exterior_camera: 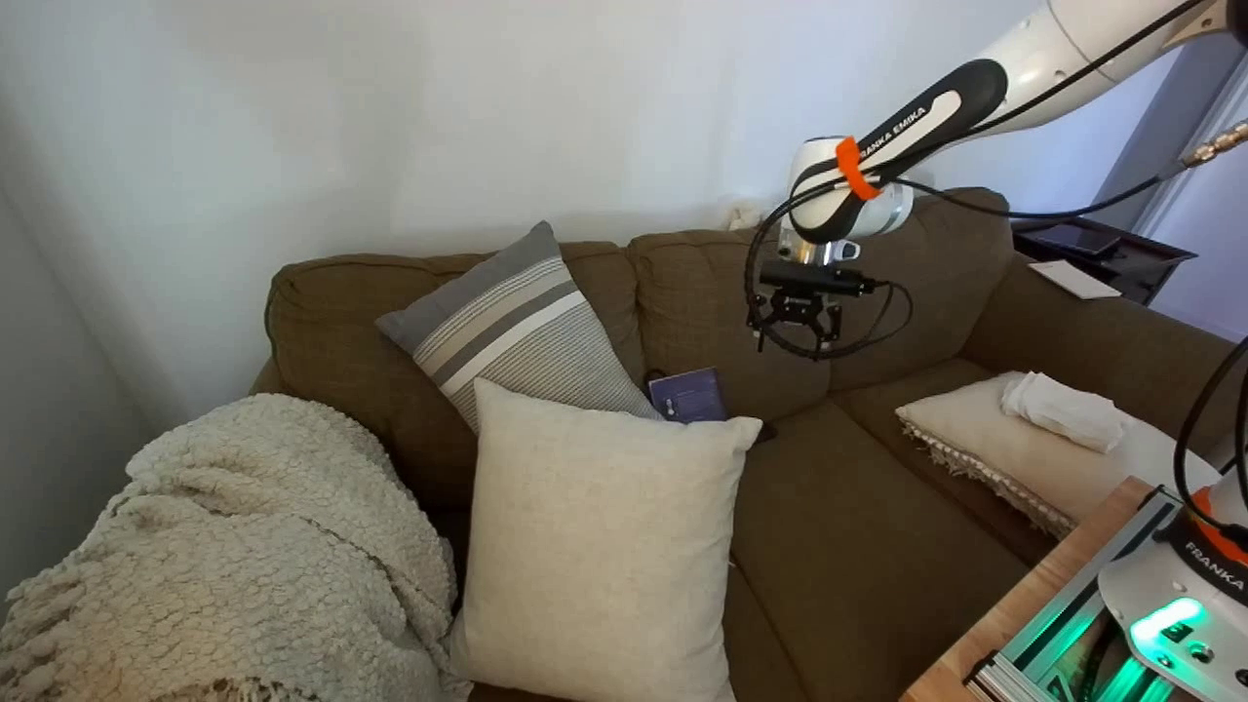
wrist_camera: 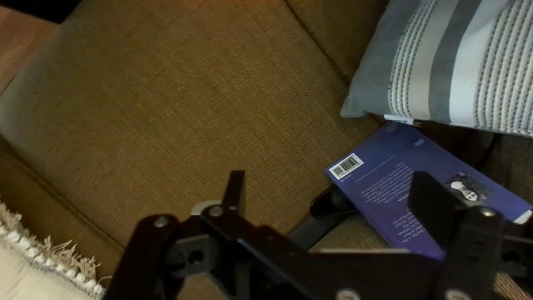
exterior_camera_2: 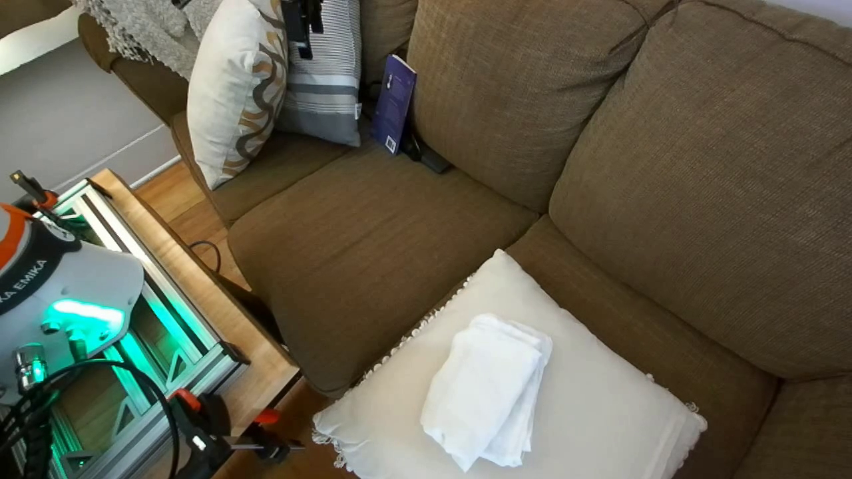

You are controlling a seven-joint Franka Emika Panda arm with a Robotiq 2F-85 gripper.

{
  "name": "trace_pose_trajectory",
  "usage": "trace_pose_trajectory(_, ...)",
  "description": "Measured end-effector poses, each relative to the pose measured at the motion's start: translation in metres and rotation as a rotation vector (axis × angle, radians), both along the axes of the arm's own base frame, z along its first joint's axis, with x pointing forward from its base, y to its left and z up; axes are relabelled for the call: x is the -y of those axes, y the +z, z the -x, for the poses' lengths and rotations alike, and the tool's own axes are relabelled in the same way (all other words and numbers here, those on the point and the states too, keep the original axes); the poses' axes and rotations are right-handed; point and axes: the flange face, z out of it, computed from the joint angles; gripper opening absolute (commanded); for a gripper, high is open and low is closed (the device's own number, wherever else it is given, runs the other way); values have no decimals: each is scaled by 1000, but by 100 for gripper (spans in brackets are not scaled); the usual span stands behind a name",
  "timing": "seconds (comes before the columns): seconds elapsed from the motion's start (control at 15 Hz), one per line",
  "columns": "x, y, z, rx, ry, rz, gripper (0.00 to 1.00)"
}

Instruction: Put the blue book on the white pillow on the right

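The blue book (exterior_camera: pixel 687 395) leans upright against the sofa's back cushion beside the grey striped pillow. It also shows in an exterior view (exterior_camera_2: pixel 394 103) and in the wrist view (wrist_camera: pixel 387 183), where a finger hides part of it. The white pillow (exterior_camera: pixel 960 429) lies flat on the right seat with a fringed edge; it shows in an exterior view (exterior_camera_2: pixel 599 399) and at the wrist view's lower left corner (wrist_camera: pixel 33 275). My gripper (exterior_camera: pixel 795 341) is open and empty, in the air above the sofa. In the wrist view its fingers (wrist_camera: pixel 331 183) are wide apart, the right one overlapping the book.
A folded white cloth (exterior_camera_2: pixel 486 386) lies on the white pillow. A plump cream pillow (exterior_camera: pixel 604 536) and the grey striped pillow (exterior_camera: pixel 526 331) stand near the book. Black objects (wrist_camera: pixel 316 225) lie by the book's lower edge. The robot's wooden table (exterior_camera_2: pixel 233 346) borders the sofa front.
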Motion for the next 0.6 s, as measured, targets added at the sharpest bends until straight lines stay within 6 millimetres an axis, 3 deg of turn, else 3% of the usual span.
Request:
trace_pose_trajectory(0.2,-9,-35,5,49,-144,19,100)
trace_pose_trajectory(0.4,5,-38,3,58,-201,29,100)
trace_pose_trajectory(0.6,2,-39,-1,69,-257,40,100)
